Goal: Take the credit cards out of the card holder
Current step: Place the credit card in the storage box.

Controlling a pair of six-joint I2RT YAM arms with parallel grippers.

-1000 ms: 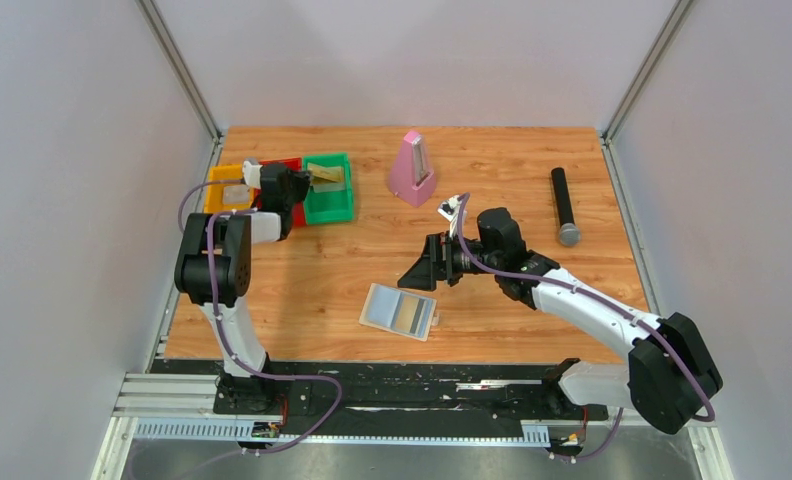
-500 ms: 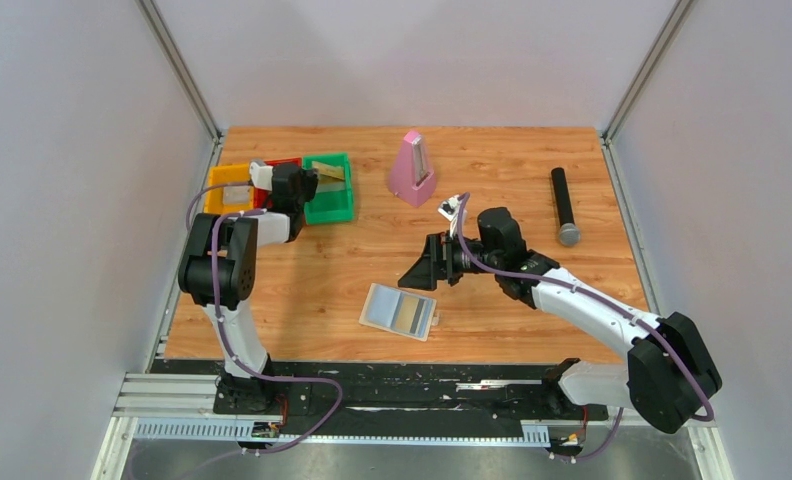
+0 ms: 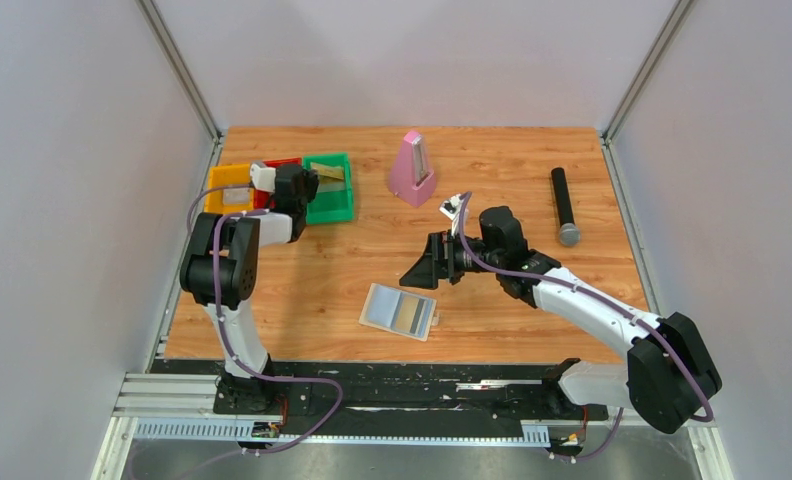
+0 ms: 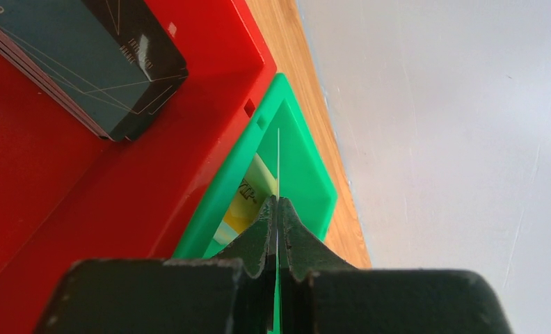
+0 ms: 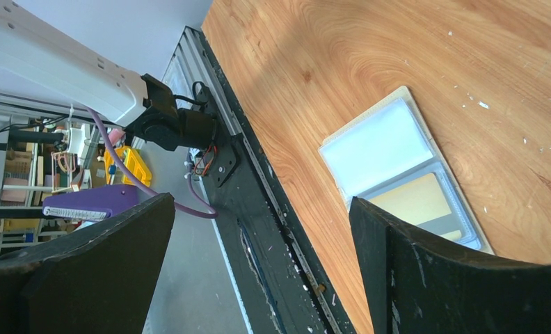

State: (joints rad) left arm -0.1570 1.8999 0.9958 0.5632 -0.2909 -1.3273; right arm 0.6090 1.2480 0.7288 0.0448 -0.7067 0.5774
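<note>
While the scene is viewed from above, I find the holder (image 3: 382,306) lying spread open on the table (image 3: 312,270), near the front edge and between the two arms. A gold card (image 3: 410,316) sits in its right panel, and the left panel shows bare pale blue. The right gripper (image 3: 419,272) hangs just beyond the holder, apart from it, with its jaws spread wide. The left gripper (image 3: 294,190) is at the far left, over a row of three bins: a yellow bin (image 3: 215,205), a red bin (image 3: 284,162) and a green bin (image 3: 334,208). From this view I cannot tell how its jaws stand. A pink metronome (image 3: 412,168) stands at the back centre. A black microphone (image 3: 564,205) lies to the right. Both are well apart from the holder.

Left wrist view: the left gripper (image 4: 277,202) is clenched on a thin card (image 4: 277,160). I see the card edge-on, as a pale line standing out past the fingertips, and cannot tell its colour. It is held over the green bin (image 4: 304,174), just beside the wall of the red bin (image 4: 64,188). A dark stack (image 4: 85,62) lies in the red bin, and a yellowish item (image 4: 241,209) lies in the green one.

Right wrist view: the right gripper (image 5: 262,202) is released, its two fingers (image 5: 85,271) far apart with nothing held between them. Below it the holder (image 5: 377,149) lies flat on the table (image 5: 398,49), close to the front edge. The gold card (image 5: 412,202) rests in one panel, and the other panel is plain pale blue.
</note>
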